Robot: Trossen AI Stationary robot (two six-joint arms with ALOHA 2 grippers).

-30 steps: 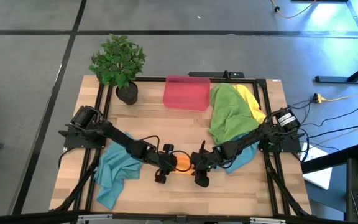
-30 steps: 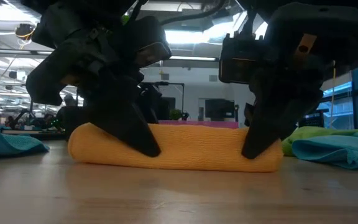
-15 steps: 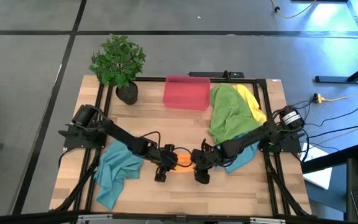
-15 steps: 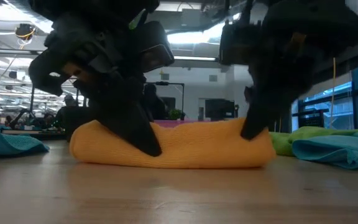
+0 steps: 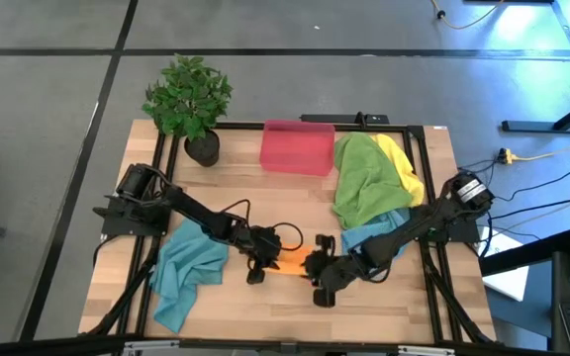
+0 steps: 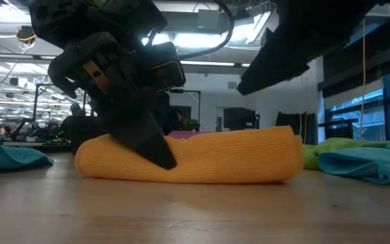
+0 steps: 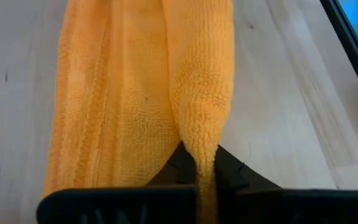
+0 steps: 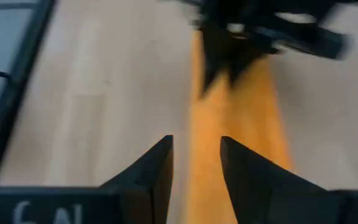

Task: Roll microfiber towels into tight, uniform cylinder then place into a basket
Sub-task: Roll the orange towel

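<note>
Orange towel [image 5: 293, 262], rolled, lying at six o'clock on the surface [image 5: 295, 198]. Left hand [image 5: 257, 269] clenched on its nine-o'clock end. Right hand [image 5: 322, 282] released, fingers parted, at the three-o'clock end

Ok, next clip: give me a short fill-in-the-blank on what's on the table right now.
1. The left end effector is shut on the rolled ____ towel.
2. The right end effector holds ____.
3. The basket stands between the potted plant and the ____ towel.

Missing words: orange; nothing; green
</note>
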